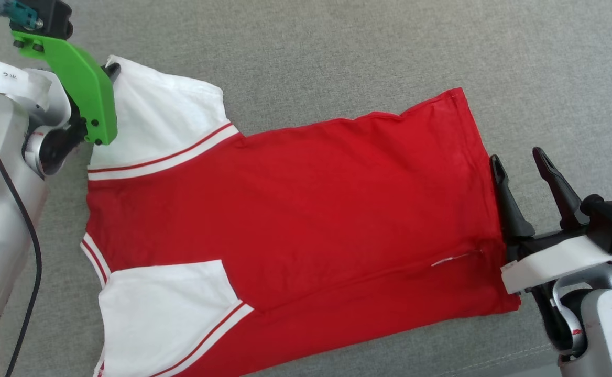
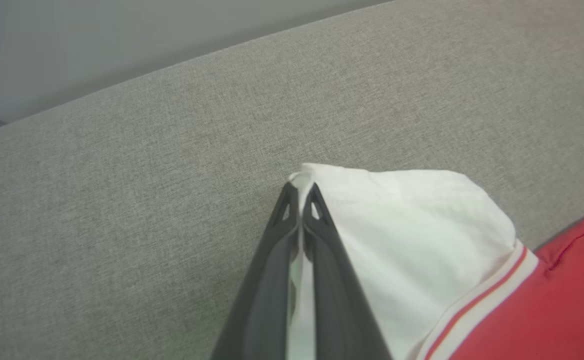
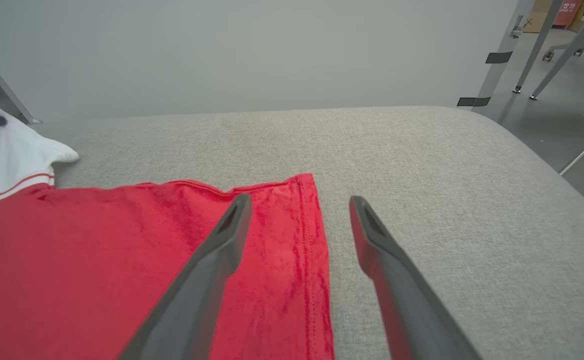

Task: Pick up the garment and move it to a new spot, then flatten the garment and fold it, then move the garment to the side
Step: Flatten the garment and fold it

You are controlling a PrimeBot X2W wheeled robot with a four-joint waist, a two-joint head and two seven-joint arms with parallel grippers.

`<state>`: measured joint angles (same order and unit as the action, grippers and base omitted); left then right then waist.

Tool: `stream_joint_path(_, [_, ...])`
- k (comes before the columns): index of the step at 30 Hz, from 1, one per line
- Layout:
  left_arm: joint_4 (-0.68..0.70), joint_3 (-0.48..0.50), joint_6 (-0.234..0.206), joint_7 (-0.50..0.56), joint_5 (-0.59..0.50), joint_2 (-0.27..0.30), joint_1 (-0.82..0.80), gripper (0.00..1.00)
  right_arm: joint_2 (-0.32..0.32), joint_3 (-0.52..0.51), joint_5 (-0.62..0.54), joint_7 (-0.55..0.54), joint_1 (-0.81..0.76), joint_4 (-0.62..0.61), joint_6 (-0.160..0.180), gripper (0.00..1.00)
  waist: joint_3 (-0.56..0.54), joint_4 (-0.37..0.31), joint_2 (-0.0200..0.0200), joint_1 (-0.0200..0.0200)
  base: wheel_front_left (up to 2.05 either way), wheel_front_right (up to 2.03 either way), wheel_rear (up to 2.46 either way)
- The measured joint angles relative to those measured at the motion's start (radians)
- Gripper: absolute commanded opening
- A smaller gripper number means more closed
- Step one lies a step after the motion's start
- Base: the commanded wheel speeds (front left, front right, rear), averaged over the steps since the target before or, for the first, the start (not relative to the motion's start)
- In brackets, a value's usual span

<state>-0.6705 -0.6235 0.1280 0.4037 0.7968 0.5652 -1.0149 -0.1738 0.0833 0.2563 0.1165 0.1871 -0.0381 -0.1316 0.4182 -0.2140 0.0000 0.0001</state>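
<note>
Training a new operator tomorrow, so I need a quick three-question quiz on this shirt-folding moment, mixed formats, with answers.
1. True or false: the left gripper is shut on the garment at its white sleeve.
2. The right gripper is: A) shut on a sleeve; B) open at the red hem; C) shut, empty.
3. Fill in: the sleeve trim is striped red and ____.
Key: 1 true; 2 B; 3 white.

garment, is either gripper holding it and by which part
The left gripper is shut on the garment, pinching the tip of a white sleeve. The right gripper stands open at the hem, holding nothing.
</note>
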Motion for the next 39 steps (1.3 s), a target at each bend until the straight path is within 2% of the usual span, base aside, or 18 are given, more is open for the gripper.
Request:
stream_joint_path(4, [0.055,0.008,0.000,-0.009,0.021,0.001,0.059,0.00,-0.069,-0.013,0.004,-0.130,0.000,0.008,0.000,1.00,-0.049,0.019,0.0000,0.0000,0.00,0.00,0.00])
stream_joint_path(10, [0.241,0.006,-0.018,-0.016,0.052,0.013,0.158,0.00,-0.171,-0.021,0.040,-0.318,0.037,0.015,0.000,1.00,-0.098,0.071,0.0000,0.0000,0.00,0.00,0.00])
stream_joint_path(11, [0.283,0.006,-0.030,-0.015,0.054,0.018,0.181,0.00,-0.190,-0.019,0.045,-0.355,0.053,0.016,0.000,1.00,-0.103,0.082,0.0000,0.0000,0.00,0.00,0.00])
stream_joint_path(12, [0.404,0.006,-0.070,-0.013,0.055,0.045,0.237,0.00,-0.240,-0.008,0.082,-0.469,0.098,0.033,0.000,1.00,-0.113,0.114,0.0000,0.0000,0.00,0.00,0.00])
stream_joint_path(14, [0.487,0.007,-0.097,-0.003,0.055,0.065,0.269,0.00,-0.278,0.012,0.108,-0.549,0.132,0.050,0.000,1.00,-0.115,0.137,0.0000,0.0000,0.00,0.00,0.00])
stream_joint_path(19, [0.663,0.014,-0.154,0.007,0.055,0.094,0.327,0.00,-0.354,0.071,0.185,-0.674,0.233,0.122,0.000,1.00,-0.103,0.182,0.0000,-0.0001,0.00,0.00,0.00])
stream_joint_path(24, [0.783,0.012,-0.188,0.019,0.055,0.099,0.356,0.00,-0.393,0.114,0.228,-0.741,0.329,0.217,0.000,1.00,-0.072,0.220,0.0000,-0.0001,0.00,0.00,0.00])
stream_joint_path(28, [0.833,0.010,-0.196,0.020,0.055,0.100,0.359,0.00,-0.411,0.147,0.241,-0.765,0.391,0.285,0.000,1.00,-0.044,0.247,0.0000,-0.0001,0.00,0.00,0.00])
stream_joint_path(39, [0.847,-0.001,-0.195,0.016,0.054,0.095,0.359,0.00,-0.451,0.262,0.261,-0.753,0.474,0.388,0.000,1.00,0.010,0.308,0.0000,-0.0001,0.00,0.00,0.00])
